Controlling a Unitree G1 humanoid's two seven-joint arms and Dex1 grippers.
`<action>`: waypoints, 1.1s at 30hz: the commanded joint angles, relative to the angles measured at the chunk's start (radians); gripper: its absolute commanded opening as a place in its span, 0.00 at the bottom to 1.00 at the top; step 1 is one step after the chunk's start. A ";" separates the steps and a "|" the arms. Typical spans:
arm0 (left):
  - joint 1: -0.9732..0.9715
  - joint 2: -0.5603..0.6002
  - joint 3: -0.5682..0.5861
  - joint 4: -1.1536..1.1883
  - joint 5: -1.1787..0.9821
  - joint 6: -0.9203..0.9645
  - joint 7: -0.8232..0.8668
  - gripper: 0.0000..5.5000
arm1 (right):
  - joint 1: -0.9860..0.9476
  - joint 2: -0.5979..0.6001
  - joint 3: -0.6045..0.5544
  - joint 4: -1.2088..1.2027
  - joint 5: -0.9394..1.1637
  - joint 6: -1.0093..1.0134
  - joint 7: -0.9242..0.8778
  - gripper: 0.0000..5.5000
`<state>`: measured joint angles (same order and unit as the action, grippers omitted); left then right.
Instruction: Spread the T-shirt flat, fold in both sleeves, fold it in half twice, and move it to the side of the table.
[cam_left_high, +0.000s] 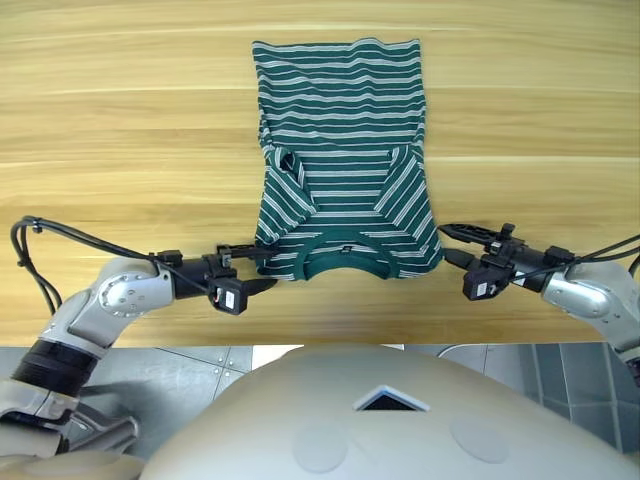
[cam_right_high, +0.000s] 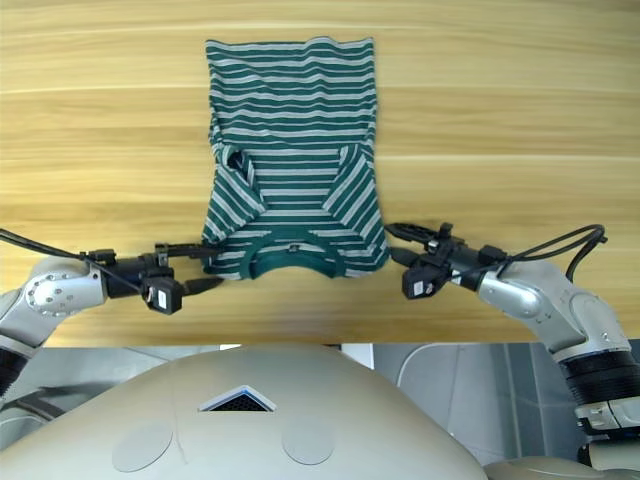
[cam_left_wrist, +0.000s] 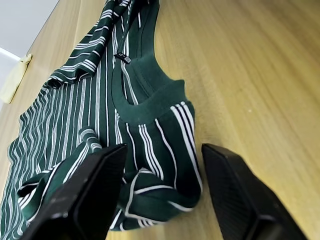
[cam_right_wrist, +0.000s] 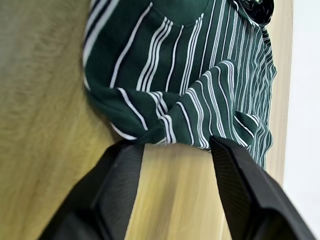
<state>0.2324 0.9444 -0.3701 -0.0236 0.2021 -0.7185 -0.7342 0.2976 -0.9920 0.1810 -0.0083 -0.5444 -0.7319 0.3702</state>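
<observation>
Left pincer (cam_left_high: 275, 268) apart, right pincer (cam_left_high: 443, 242) apart, T-shirt (cam_left_high: 340, 130) (sleeves (cam_left_high: 290, 195) folded in) on table (cam_left_high: 120, 130).

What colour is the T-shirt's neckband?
Solid dark green ribbed neckband, no stripes, on the green-and-white striped T-shirt; clearest in the left wrist view.

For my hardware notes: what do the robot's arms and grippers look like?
The left arm and right arm have silver-grey shells. The left gripper and right gripper are black, each with two tapered fingers. Thin black cables loop along the arms.
</observation>
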 joint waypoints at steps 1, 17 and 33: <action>0.007 0.004 -0.030 0.079 0.084 0.047 -0.035 0.51 | 0.019 -0.009 0.027 0.021 -0.032 0.011 0.042 0.44; -0.007 -0.003 -0.003 0.106 0.104 0.046 0.011 0.51 | -0.003 -0.003 0.042 0.022 -0.028 0.012 0.042 0.44; -0.036 -0.036 -0.040 0.128 0.113 0.036 0.019 0.13 | -0.028 -0.011 0.096 0.014 -0.009 -0.015 0.083 0.44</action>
<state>0.1766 0.9102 -0.3820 0.0625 0.2421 -0.7200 -0.6854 0.2540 -0.9918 0.2446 -0.0108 -0.5254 -0.7487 0.3962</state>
